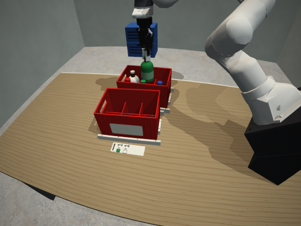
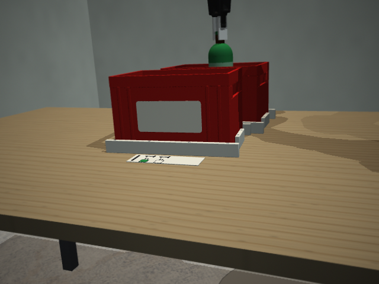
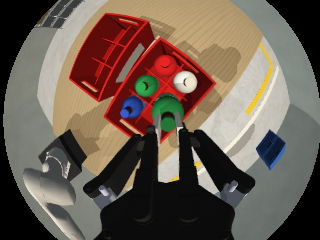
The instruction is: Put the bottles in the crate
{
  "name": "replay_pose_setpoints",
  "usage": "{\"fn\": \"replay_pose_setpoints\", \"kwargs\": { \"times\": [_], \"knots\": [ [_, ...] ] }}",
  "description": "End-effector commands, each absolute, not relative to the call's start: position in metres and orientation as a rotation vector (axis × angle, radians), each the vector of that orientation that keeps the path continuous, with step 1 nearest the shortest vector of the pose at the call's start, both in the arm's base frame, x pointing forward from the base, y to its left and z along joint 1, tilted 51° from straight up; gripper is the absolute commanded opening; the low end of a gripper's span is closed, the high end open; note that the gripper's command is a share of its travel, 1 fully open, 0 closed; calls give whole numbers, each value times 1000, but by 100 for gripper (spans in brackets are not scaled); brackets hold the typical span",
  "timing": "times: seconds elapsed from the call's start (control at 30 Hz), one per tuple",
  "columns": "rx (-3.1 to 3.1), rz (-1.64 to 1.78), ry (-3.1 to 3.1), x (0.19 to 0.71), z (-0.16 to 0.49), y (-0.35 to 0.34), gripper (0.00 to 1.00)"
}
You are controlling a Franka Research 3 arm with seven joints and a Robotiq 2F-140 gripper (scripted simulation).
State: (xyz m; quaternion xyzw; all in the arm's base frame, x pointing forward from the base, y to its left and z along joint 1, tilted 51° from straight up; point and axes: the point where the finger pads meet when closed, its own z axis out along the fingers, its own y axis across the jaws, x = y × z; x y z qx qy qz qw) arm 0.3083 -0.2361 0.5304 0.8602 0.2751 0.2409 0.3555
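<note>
Upright green-labelled bottle (image 1: 147, 70), green cap.

Exterior view: the near crate (image 2: 174, 105) hides most of the far crate (image 2: 254, 92), all its standing bottles, and the held green bottle (image 2: 220, 55) below the shoulder. The gripper (image 2: 219, 34) is cut off by the top edge. The pick list (image 1: 127, 149) marks are too small to read digits with confidence. Wrist view: gripper body hides the worktop's near part. Top view: the arm's upper links leave the frame; the lower parts of the other bottles sit behind the crate wall.
</note>
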Motion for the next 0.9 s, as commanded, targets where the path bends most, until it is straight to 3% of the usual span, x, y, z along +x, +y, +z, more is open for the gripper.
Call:
{"fn": "replay_pose_setpoints", "kwargs": {
  "times": [0.0, 0.87],
  "knots": [
    [2218, 621, 719, 303, 537, -233, 0],
    [2218, 621, 719, 280, 560, -216, 0]
  ]
}}
